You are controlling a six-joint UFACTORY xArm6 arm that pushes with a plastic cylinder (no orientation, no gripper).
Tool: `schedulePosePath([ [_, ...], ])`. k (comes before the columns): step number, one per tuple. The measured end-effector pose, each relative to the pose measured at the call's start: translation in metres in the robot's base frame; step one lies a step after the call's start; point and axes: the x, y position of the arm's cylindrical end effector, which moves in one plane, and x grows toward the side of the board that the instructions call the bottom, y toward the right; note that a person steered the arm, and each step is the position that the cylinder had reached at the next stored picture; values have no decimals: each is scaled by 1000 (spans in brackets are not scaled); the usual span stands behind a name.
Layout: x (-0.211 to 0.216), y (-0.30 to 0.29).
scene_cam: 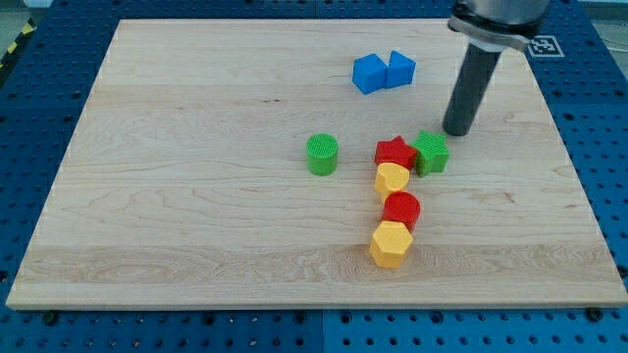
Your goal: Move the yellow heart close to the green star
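Note:
The yellow heart (392, 179) lies right of the board's middle, just below the red star (394, 152). The green star (430, 153) lies against the red star's right side, up and to the right of the heart and very near it. My tip (456, 132) rests on the board just above and to the right of the green star, a small gap away. The rod rises from there to the view's top right.
A red cylinder (401, 209) and a yellow hexagon (390, 244) continue a column below the heart. A green cylinder (322, 154) stands to the left. Two blue blocks (383, 71) lie near the top. All rest on the wooden board (177, 196).

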Motion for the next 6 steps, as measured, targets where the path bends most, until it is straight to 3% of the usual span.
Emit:
schedulePosePath([
  [6,93,6],
])
